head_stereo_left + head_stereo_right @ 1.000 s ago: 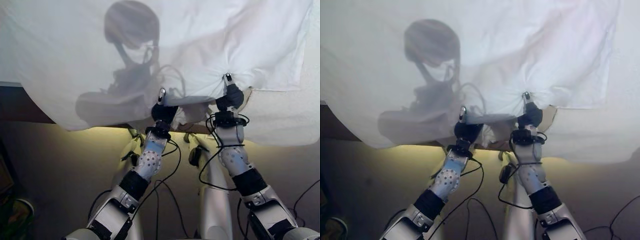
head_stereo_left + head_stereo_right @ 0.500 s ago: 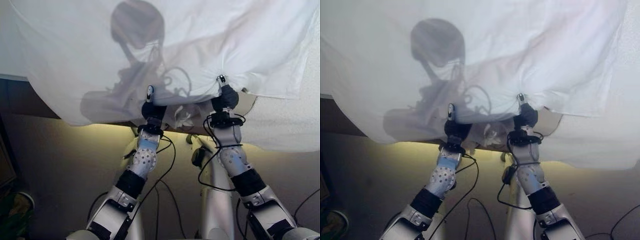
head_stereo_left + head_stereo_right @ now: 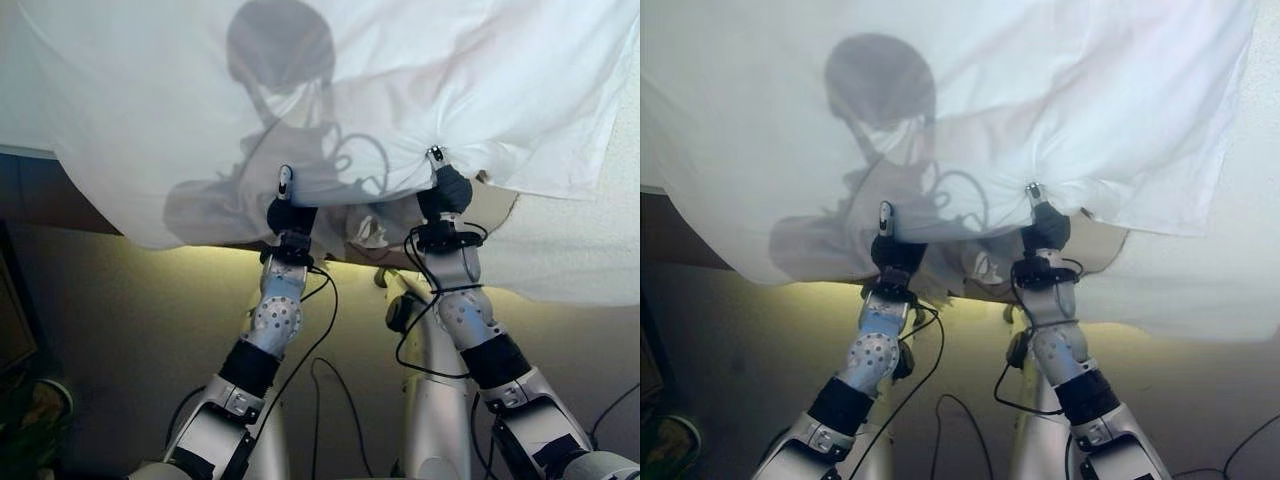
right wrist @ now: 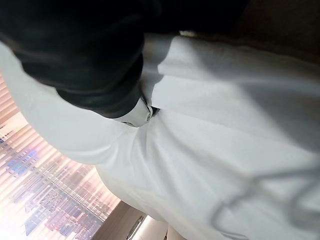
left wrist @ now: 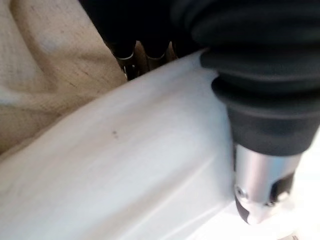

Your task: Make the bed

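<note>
Sheet (image 3: 440, 90), white and thin, is lifted and spread across the far part of the scene, billowing over the bed; its near hem hangs in a loose curve from far left toward the right. Left hand (image 3: 288, 214) is raised at the hem left of centre, thumb and fingers wide open at the cloth, as the left wrist view confirms with the thumb (image 5: 262, 190) over white fabric. Right hand (image 3: 443, 190) is raised just to the right, well apart from the left, clenched on the hem, with radiating puckers in the cloth at the grip. Mattress (image 3: 580, 250), off-white and textured, lies under the sheet on the right.
</note>
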### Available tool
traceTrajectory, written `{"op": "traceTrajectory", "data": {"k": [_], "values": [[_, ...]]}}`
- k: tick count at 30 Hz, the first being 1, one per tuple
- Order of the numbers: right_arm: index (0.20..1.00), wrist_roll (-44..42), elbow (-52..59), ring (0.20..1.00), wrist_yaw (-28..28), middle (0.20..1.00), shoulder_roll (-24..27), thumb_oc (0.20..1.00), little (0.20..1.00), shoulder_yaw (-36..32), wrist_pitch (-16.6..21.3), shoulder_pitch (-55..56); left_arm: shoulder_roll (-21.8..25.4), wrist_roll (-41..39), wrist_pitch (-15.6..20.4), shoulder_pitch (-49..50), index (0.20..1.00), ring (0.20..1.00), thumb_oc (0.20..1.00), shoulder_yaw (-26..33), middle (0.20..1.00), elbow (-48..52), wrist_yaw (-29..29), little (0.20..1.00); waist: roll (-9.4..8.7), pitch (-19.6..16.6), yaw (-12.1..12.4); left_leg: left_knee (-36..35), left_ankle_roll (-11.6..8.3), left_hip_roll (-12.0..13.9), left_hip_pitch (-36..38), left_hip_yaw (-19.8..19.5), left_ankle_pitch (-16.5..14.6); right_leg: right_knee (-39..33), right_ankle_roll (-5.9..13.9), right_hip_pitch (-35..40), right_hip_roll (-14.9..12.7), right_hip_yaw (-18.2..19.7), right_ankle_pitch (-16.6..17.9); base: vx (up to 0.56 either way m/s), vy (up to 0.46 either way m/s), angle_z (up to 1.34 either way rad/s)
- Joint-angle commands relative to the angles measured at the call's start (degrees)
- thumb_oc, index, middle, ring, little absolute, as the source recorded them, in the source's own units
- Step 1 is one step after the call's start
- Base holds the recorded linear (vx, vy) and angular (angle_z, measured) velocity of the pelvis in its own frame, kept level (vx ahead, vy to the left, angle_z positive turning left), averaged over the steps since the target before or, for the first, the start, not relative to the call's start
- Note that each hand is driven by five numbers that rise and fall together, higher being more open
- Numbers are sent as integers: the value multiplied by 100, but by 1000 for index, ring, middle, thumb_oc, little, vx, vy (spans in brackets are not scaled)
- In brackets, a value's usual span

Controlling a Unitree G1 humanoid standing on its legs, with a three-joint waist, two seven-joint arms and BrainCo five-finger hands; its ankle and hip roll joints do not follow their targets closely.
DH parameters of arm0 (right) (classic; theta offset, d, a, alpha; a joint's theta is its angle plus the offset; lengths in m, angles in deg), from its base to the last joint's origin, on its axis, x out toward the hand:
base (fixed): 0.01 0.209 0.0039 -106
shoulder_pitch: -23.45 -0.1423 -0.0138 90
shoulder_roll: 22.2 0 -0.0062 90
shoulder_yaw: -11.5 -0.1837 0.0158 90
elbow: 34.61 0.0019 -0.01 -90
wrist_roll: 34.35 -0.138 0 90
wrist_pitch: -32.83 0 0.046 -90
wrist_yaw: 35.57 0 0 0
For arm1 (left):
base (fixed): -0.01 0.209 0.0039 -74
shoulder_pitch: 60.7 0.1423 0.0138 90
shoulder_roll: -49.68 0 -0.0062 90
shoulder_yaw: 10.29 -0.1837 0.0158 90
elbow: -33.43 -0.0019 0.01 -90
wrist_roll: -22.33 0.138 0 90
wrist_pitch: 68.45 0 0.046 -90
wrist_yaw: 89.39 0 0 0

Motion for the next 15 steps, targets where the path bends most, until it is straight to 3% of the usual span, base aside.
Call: {"op": "traceTrajectory", "data": {"k": [1, 15], "values": [[200, 186, 704, 200, 40, 200, 462, 200, 200, -976, 565, 260, 986, 8, 1375, 669, 1000, 1000, 1000, 2183, 1000, 377, 262, 1000, 153, -176, 60, 491, -82, -241, 349, 192, -964, 76, 635, -183, -150, -156, 362, 0, 0, 0], [200, 149, 693, 200, -33, 200, 452, 200, 200, -1395, 807, 285, 1039, 187, 1275, 1134, 1000, 1000, 1000, 2386, 1000, 220, 224, 1000, 225, -176, 118, 525, -80, -221, 438, 179, -991, 126, 624, -91, -120, -191, 282, 0, 0, 0]]}}
